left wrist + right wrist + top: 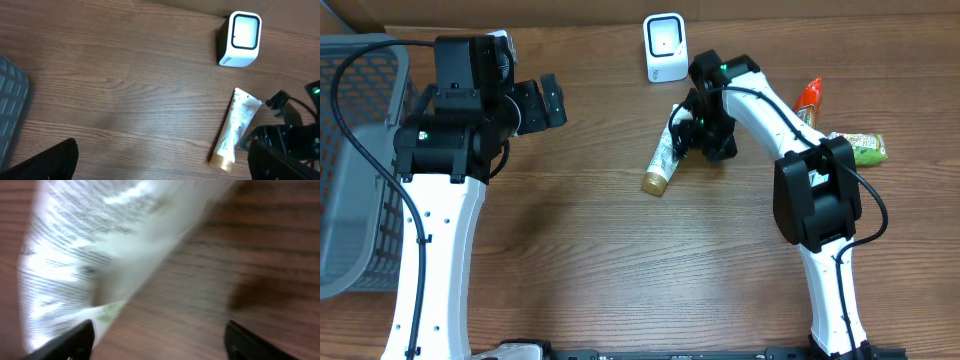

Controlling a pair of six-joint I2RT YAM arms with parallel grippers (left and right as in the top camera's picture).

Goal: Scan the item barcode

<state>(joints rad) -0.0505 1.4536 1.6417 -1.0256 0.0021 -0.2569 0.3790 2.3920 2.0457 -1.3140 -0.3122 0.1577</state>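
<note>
A white tube with a gold cap [662, 160] lies flat on the wooden table, cap toward the front. In the left wrist view the tube [236, 126] is at the right. The white barcode scanner [665, 48] stands at the back, also in the left wrist view [241, 39]. My right gripper [692, 132] hovers at the tube's crimped end. Its fingers stand wide apart in the right wrist view [157, 345], and the blurred tube [95, 245] lies by the left finger, not gripped. My left gripper [558, 102] is open and empty over bare table [160, 167].
A grey mesh basket [350, 150] fills the left edge, and its corner shows in the left wrist view [10, 110]. An orange-red packet [807, 97] and a green packet [865, 148] lie at the right, behind the right arm.
</note>
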